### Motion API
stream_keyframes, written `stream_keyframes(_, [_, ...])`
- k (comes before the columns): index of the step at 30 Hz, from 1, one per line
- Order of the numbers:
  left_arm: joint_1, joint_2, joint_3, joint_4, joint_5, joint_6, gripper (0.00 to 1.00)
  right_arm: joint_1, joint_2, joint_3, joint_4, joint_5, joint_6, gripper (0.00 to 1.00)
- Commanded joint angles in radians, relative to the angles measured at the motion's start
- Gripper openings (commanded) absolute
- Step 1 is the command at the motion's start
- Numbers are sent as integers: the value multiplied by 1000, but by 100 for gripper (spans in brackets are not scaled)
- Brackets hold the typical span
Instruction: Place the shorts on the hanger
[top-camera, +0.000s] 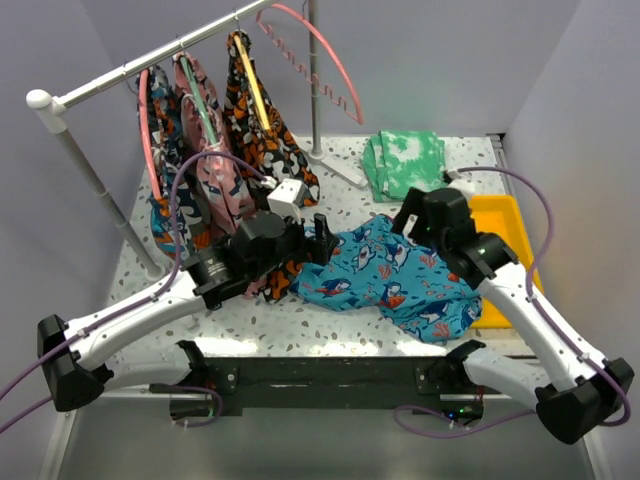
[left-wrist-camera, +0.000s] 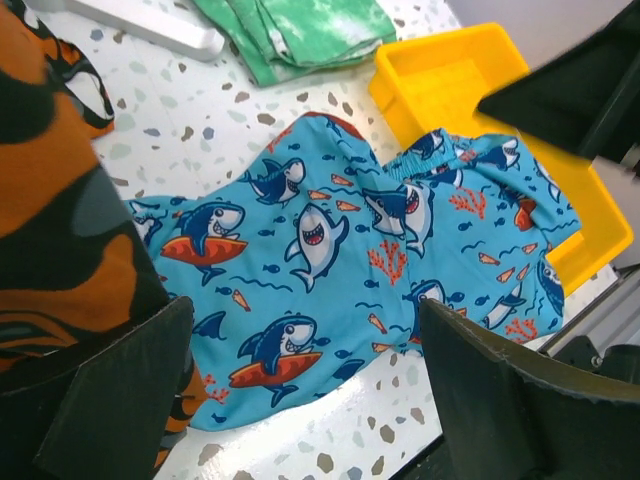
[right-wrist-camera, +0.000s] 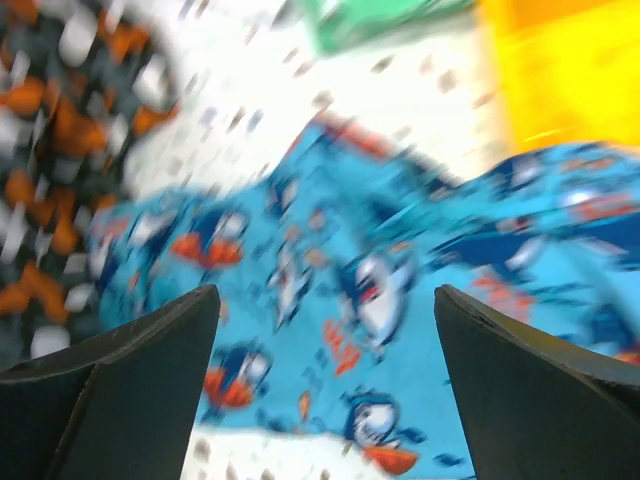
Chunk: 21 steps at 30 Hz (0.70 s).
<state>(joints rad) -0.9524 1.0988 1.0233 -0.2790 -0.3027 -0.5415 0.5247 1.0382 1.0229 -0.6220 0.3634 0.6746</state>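
The speckled table (top-camera: 250, 312) fills the middle of the top view, with a clothes rail (top-camera: 120, 72) running from the left edge up to the top centre. The shorts (top-camera: 385, 270) lie crumpled and flat on the table at centre right of the top view, between the two arms. In the left wrist view the shorts (left-wrist-camera: 330, 270) spread across the middle, their far end draped over the rim of the yellow tray (left-wrist-camera: 450, 70), which sits at the right side of the table. The orange-black shorts (top-camera: 260, 130) hang from the rail at upper left. A folded green-white cloth (top-camera: 405, 160) lies at upper centre right, beyond the turquoise shorts. The hanger (top-camera: 334, 52) hangs bare at the top centre of the top view, well apart from the shorts. The left gripper (left-wrist-camera: 305, 310) has its fingers spread wide above the near edge of the shorts and holds nothing. In the top view it sits just left of the fabric. The right gripper (right-wrist-camera: 325, 295) shows its fingers apart over the shark print, gripping nothing, though that view is blurred.
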Motion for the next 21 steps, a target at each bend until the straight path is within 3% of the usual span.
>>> stream_keyframes(1, [-3,44,17,37,46,-18,100,-245,-38,10,-56,140,-50,93])
stream_keyframes(3, [-3,55,14,47,62,-17,100,-395,-15,-23,-13,96,-55,94])
stream_keyframes(9, [-3,58,9,58,99,-14,100,-579,143,-148,111,-27,-20,94])
stream_keyframes(12, [-3,46,4,52,99,-9,100,-633,181,-207,205,-185,15,94])
stream_keyframes(17, [-2,23,-5,47,91,-8,100,-646,226,-237,258,-205,42,88])
stream_keyframes(18, [-2,16,-12,49,86,-8,100,-649,223,-247,268,-233,49,84])
stream_keyframes(19, [-2,12,-14,49,83,-8,100,-649,217,-244,272,-245,51,65])
stream_keyframes(21, [0,10,-14,46,79,-8,100,-649,189,-222,263,-270,48,41])
